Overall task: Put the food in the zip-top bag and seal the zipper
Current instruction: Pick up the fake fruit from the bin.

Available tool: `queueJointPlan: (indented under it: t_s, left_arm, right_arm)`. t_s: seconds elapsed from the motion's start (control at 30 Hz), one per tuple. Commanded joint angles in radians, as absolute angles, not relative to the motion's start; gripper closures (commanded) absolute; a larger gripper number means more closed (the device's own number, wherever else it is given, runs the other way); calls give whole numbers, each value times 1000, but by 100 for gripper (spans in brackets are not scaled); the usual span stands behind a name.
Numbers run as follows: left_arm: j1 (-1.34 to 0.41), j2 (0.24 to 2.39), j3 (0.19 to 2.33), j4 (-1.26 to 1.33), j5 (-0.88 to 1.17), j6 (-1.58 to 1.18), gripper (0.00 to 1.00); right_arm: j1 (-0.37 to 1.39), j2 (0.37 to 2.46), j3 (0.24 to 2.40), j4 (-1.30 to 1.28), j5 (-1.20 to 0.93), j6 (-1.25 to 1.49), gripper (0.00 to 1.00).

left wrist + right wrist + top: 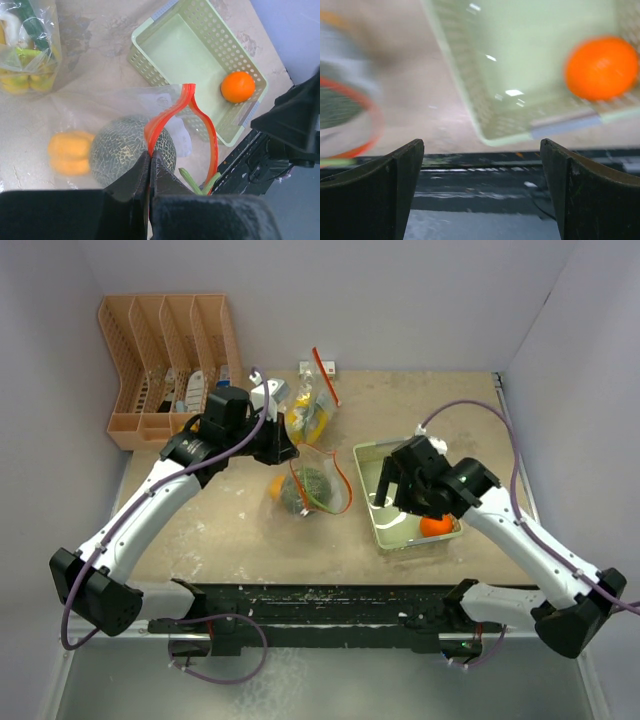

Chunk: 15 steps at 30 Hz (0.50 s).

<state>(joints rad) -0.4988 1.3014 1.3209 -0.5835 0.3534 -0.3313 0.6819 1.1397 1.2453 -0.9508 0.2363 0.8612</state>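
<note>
Nearest, right gripper [480, 145] with fingers spread wide, gripping nothing, hovering over the pale green basket [362, 455]; small orange fruit [602, 67] loose inside the basket, not yet bagged.

Further in, at the middle of the table [240, 540], zip-top bag [135, 97] lying just beside the basket; long axis roughly left-right across the table, closed end to the robot's left, mouth pointing right toward the basket; melon [122, 147] and bell pepper [70, 152] inside, side by side, melon nearer the mouth.

Left gripper [150, 160] with fingers pressed together on the zipper [167, 117], pinching one lip of the red-orange strip and holding the mouth up in an open loop.

Farthest, a second clear bag [310, 410] with yellow contents, possibly the bananas, too crumpled to confirm; off to its left, peach organiser [165, 340].

Risks, as judged:
- thin slick strip apt to slide out of the pinch under any tug, collapsing the mouth;
- round orange fruit apt to squirt from the fingers or roll away on release;
- melon close behind the opening, likely to block entry, or to roll out on any higher lift of the lip;
- tight space at the mouth, so some chance of the two grippers knocking together.
</note>
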Motion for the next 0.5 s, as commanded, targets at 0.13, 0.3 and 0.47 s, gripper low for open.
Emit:
queueJointPlan:
  t_s: [0.13, 0.3, 0.47]
  left_arm:
    - [-500, 1255, 1291, -486, 395, -356, 100]
    - [-500, 1237, 1281, -485, 399, -357, 100]
    - [-500, 1220, 1276, -496, 398, -360, 100]
  right_arm:
    - [644, 1171, 1140, -1198, 484, 1012, 1]
    - [525, 1216, 1046, -1097, 509, 948, 1]
    - [476, 1294, 962, -973, 488, 893, 1]
